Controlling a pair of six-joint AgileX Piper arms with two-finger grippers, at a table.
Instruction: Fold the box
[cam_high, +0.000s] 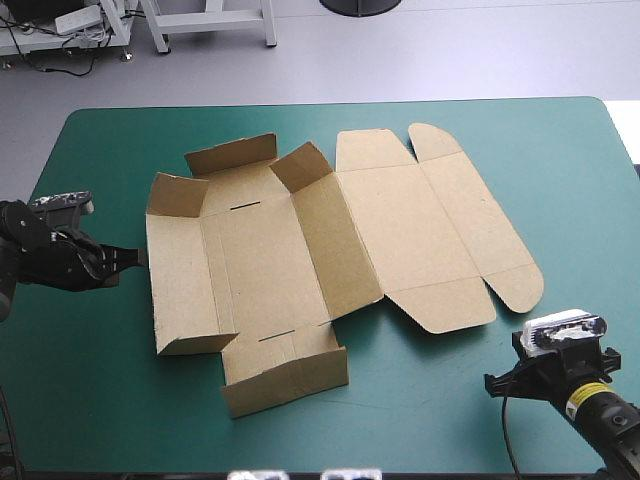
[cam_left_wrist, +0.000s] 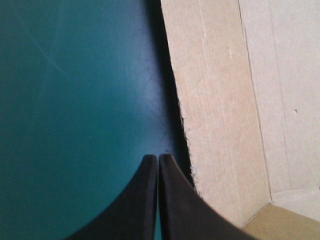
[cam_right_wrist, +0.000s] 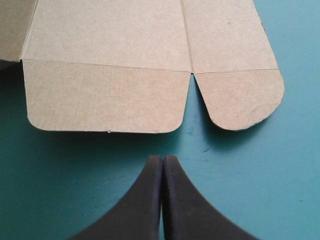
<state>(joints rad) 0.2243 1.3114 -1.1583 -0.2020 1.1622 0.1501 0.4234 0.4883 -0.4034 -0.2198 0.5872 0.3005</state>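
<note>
The brown box (cam_high: 262, 262) lies in the middle of the teal-green table, a cut sheet with its left part's walls partly raised and its lid (cam_high: 415, 222) flat toward the right. My left gripper (cam_high: 139, 257) is shut and empty, its tip above the cover just outside the box's left wall (cam_left_wrist: 220, 100). In the left wrist view the left gripper (cam_left_wrist: 158, 158) nearly touches that wall's rough edge. My right gripper (cam_high: 522, 350) is shut and empty at the near right. In the right wrist view the right gripper (cam_right_wrist: 163, 159) points at the gap between the lid's front flap (cam_right_wrist: 102, 97) and a rounded side flap (cam_right_wrist: 240, 97).
Bare teal-green cover (cam_high: 440, 410) surrounds the box on all sides, widest along the near edge and at the far right. The near end wall (cam_high: 285, 378) of the box stands low toward the table's front edge.
</note>
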